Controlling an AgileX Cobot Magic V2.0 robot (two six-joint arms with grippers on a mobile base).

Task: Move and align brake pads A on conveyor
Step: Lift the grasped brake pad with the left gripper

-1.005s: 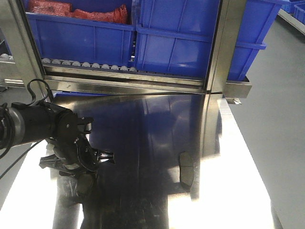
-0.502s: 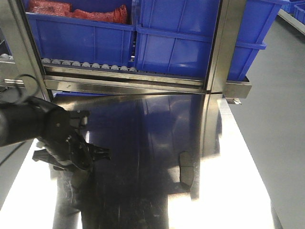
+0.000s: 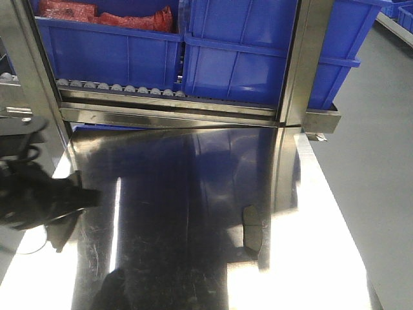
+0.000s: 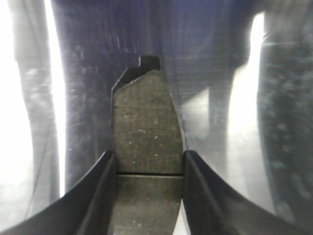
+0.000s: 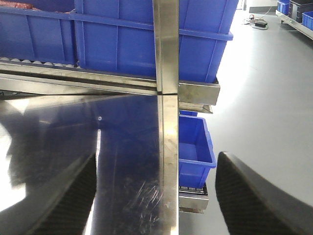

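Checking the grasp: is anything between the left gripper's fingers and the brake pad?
Nothing visible does. The brake pad sits directly between the left gripper's fingers, both touching its edges; only steel tabletop shows beyond.

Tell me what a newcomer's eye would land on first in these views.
The left wrist view is dominated by a brake pad clamped between the dark fingers of the left claw, above the mirror-like steel tabletop. In the front view, bright blue bins fill the rack at the top. A second brake pad lies alone right of centre on the steel.
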